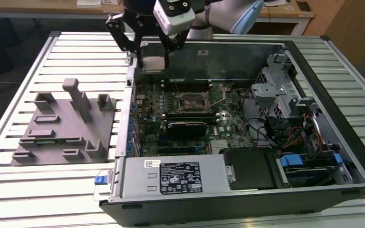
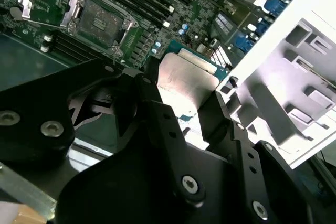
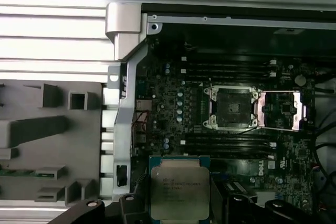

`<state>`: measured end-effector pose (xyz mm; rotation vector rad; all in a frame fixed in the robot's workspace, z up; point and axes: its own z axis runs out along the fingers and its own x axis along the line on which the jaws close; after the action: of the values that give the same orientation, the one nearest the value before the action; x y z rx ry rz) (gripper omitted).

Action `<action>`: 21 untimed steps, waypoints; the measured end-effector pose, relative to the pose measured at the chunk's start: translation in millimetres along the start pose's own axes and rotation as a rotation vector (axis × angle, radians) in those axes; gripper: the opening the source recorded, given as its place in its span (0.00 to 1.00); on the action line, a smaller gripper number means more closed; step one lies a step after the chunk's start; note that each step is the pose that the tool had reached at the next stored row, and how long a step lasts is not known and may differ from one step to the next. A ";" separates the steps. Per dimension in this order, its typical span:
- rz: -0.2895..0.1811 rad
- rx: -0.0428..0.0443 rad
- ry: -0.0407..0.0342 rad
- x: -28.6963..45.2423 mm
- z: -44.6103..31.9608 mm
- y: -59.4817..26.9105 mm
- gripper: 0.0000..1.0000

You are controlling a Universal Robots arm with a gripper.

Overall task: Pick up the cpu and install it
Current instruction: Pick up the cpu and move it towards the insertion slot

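Note:
The cpu [image 1: 152,64], a flat square chip with a pale silvery top, hangs above the back left corner of the open computer case. My gripper [image 1: 152,61] is shut on it, one black finger on each side edge. In both wrist views the cpu [image 2: 185,77] [image 3: 178,186] sits between the fingers [image 2: 157,109], well above the motherboard. The square metal-framed socket [image 1: 192,100] [image 3: 232,107] [image 2: 102,20] lies near the board's middle with its dark centre bare. Its load plate [image 3: 283,109] is swung open to one side. The chip is apart from the socket.
A gray slotted plastic fixture [image 1: 65,126] lies on the slatted table [image 1: 17,190] at the exterior view's left. The case wall [image 1: 130,95] stands between fixture and board. A power supply [image 1: 169,176], drive cage [image 1: 284,92] and cables [image 1: 296,137] crowd the case's near and right parts.

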<state>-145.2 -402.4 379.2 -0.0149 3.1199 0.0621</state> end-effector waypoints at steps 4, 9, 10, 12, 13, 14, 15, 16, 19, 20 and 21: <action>0.000 -0.0001 0.0008 -9.6 6.8 0.1 0.54; 0.000 -0.0001 0.0023 -23.4 14.8 1.0 0.54; 0.000 -0.0001 0.0026 -26.3 16.3 1.2 0.54; 0.000 0.0000 0.0033 -31.7 19.3 1.7 0.54; 0.000 0.0000 0.0037 -34.4 20.9 2.0 0.54; 0.000 -0.0001 0.0040 -37.2 22.6 2.4 0.54; 0.000 -0.0001 0.0043 -40.0 24.2 2.9 0.54; 0.000 -0.0002 0.0046 -42.4 25.8 3.4 0.54; 0.000 -0.0002 0.0055 -49.7 30.4 5.2 0.54; 0.000 -0.0002 0.0057 -52.0 31.9 6.0 0.54; 0.000 -0.0002 0.0061 -54.2 33.4 7.0 0.54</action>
<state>-90.4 -393.6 347.3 -0.0148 3.1260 0.0625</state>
